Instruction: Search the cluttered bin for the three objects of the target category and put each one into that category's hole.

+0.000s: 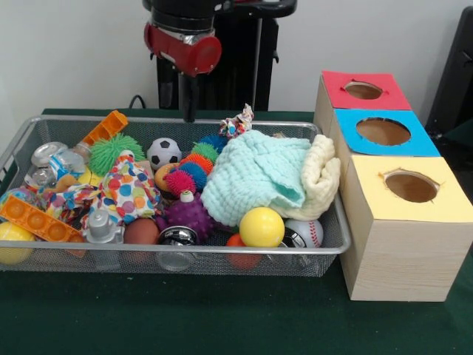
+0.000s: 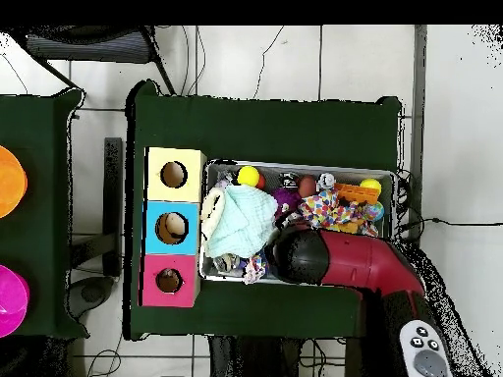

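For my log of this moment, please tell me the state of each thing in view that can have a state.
Robot gripper: above the bin's far edge, holding nothing visible; open or shut cannot be told.
Silver wire mesh bin: full of clutter.
Mint green knitted cloth: crumpled, lying over other toys.
Cream knitted cloth: bunched against the bin's end beside the boxes.
Red-topped wooden box: hole open.
Blue-topped wooden box: hole open.
Yellow-topped wooden box: hole open.

The arm (image 1: 182, 44) consists of a glossy red cylindrical housing with black end caps and a thin black stem beneath it, while overhead it shows a rounded black joint cover, a red link and a grey panel (image 2: 426, 350) bearing dark round buttons.
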You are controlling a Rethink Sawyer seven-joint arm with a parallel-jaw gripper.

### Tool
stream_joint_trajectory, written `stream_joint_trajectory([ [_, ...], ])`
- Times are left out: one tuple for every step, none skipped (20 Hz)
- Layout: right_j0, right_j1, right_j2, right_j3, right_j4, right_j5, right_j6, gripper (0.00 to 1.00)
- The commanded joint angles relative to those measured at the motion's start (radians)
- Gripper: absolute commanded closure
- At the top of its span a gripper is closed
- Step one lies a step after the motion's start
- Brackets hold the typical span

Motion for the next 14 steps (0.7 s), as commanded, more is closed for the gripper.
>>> stream_joint_trajectory([
  [-0.055,0.098,0.030,-0.119,-0.122,-0.052,-0.126,0.00],
  [-0.056,0.107,0.020,-0.133,-0.140,-0.049,-0.123,0.00],
  [-0.060,0.113,0.018,-0.136,-0.149,-0.051,-0.120,0.00],
  [-0.064,0.118,0.016,-0.139,-0.158,-0.053,-0.116,0.00],
  [-0.065,0.123,0.013,-0.142,-0.170,-0.056,-0.109,0.00],
  [-0.065,0.129,0.010,-0.145,-0.181,-0.059,-0.103,0.00],
  [-0.068,0.136,0.011,-0.148,-0.188,-0.056,-0.100,0.00],
  [-0.072,0.143,0.011,-0.150,-0.196,-0.053,-0.097,0.00],
  [-0.075,0.148,0.013,-0.150,-0.202,-0.050,-0.096,0.00],
  [-0.081,0.160,0.015,-0.151,-0.210,-0.048,-0.098,0.00],
  [-0.085,0.168,0.015,-0.151,-0.216,-0.049,-0.097,0.00],
  [-0.093,0.191,0.015,-0.155,-0.224,-0.048,-0.099,0.00],
  [-0.100,0.202,0.018,-0.153,-0.227,-0.049,-0.098,0.00],
  [-0.107,0.224,0.019,-0.155,-0.236,-0.060,-0.095,0.00],
])
